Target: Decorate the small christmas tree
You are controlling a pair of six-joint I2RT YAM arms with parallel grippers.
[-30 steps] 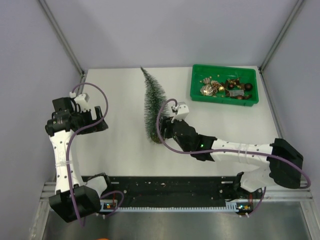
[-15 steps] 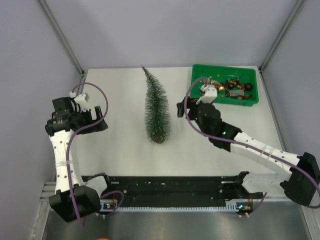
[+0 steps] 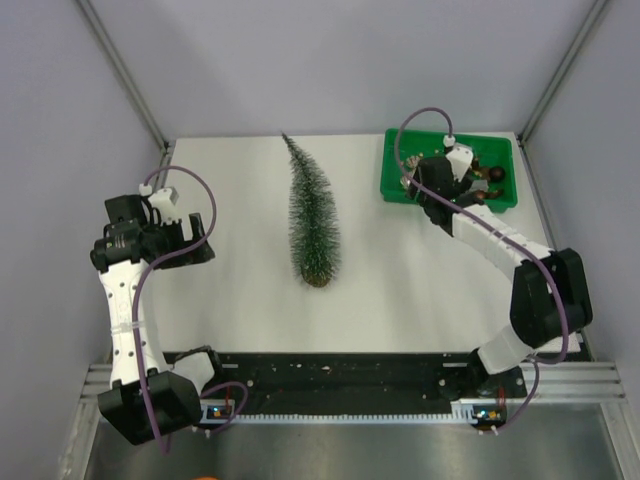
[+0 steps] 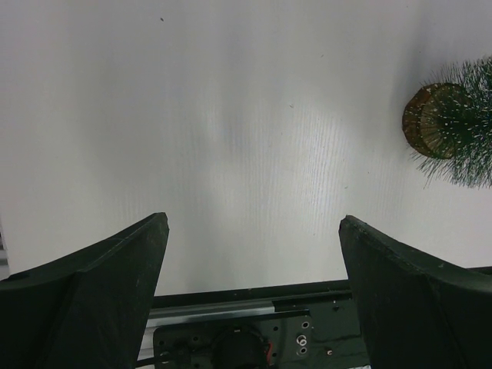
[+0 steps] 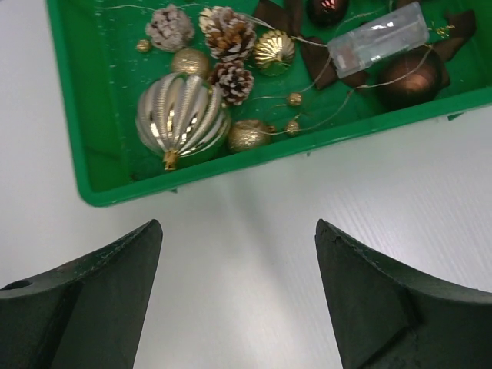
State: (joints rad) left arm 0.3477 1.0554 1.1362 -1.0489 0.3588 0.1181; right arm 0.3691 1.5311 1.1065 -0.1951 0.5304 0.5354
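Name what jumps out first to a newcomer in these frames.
The dark green small christmas tree stands upright mid-table, no ornaments visible on it. At the far right corner sits a green tray of gold and brown ornaments, with the right gripper hovering open at its near edge.

Green plastic tray (image 5: 73, 115) sits in the far right corner of the white table (image 3: 250, 300), long side along the back edge.

Tray contents, left to right:
- pale frosted pinecone (image 5: 170, 27) about halfway back
- large ribbed gold ornament (image 5: 182, 115), lying on its side near the front wall
- small gold glitter ball (image 5: 191, 61) just behind it
- two snow-tipped pinecones (image 5: 228, 32), touching
- gold ribbed ball (image 5: 274, 50)
- second glitter ball (image 5: 247, 135) by the front wall
- clear plastic battery box (image 5: 377, 37), thin wire with gold beads (image 5: 294, 99) trailing off it
- brown ball (image 5: 411, 75) under the box's right end

Grey enclosure walls (image 3: 350, 60) stand on three sides.
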